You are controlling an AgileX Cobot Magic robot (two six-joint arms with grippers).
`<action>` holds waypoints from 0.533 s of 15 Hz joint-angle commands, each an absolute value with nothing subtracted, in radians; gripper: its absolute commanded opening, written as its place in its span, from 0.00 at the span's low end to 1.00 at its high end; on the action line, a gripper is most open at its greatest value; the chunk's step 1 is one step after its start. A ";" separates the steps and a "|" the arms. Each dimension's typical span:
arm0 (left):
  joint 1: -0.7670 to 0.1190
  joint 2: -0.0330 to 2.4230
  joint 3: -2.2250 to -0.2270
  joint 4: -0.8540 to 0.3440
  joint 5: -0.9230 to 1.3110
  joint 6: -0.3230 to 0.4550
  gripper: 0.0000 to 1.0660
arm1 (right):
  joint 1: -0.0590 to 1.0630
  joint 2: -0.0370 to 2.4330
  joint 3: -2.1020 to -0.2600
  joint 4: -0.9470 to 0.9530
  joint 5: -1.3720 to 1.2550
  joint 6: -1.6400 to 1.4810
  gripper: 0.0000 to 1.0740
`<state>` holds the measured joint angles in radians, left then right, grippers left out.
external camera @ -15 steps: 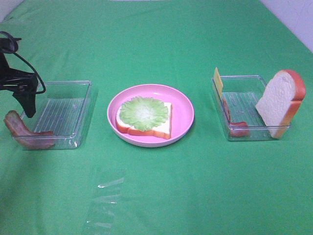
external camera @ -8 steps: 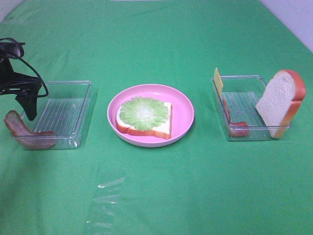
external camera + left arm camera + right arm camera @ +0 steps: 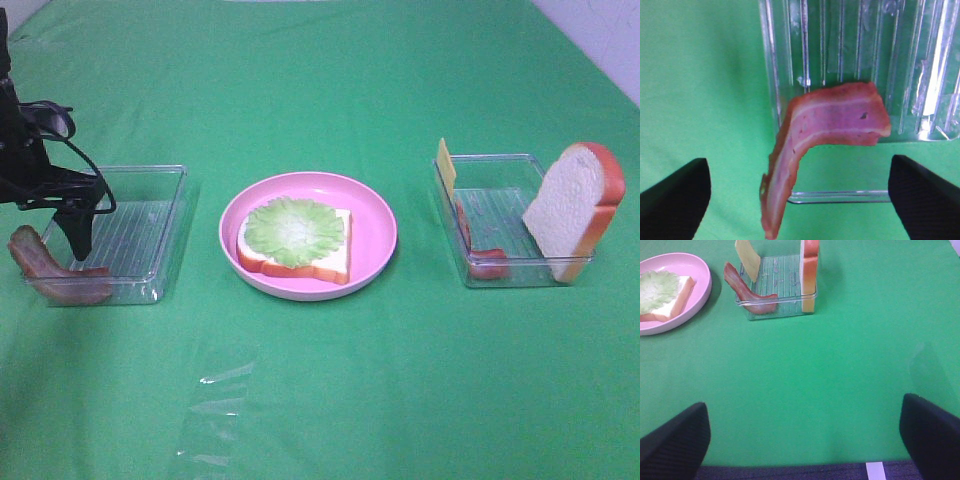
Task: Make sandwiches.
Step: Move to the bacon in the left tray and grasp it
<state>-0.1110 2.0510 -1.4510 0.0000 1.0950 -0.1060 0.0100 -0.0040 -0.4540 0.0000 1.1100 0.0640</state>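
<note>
Hard to make out: your right gripper (image 3: 802,440) lay outside the high view. Its wrist camera caught only two dark finger ends at the frame corners, spread wide and empty. Your left gripper (image 3: 800,200) was likewise wide apart and empty, its fingers cut off by the frame.

Directly under the left gripper, between its fingers: a bacon strip (image 3: 830,120) draped over a corner wall of the left tray (image 3: 850,50). One end lay inside and the other hung outside; contact with the green cloth (image 3: 700,75) could not be told.

The sandwich (image 3: 295,250), one bread slice under lettuce (image 3: 295,225), sat on the pink plate (image 3: 380,225), between your two arms.

Ahead of the right gripper: the right tray (image 3: 777,302), holding a cheese square (image 3: 747,257), a second bacon strip (image 3: 742,287) and an upright bread slice (image 3: 810,275). Bare cloth lay between that gripper and the tray.
</note>
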 commanded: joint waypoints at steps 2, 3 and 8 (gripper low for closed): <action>-0.113 2.055 -1.442 -0.009 1.101 -0.112 0.64 | 0.007 -0.032 -0.451 0.000 1.099 0.060 0.91; -0.113 2.055 -1.442 -0.009 1.105 -0.112 0.57 | 0.007 -0.032 -0.451 0.000 1.099 0.060 0.91; -0.113 2.048 -1.442 -0.009 1.114 -0.135 0.54 | 0.007 -0.032 -0.451 0.000 1.099 0.060 0.91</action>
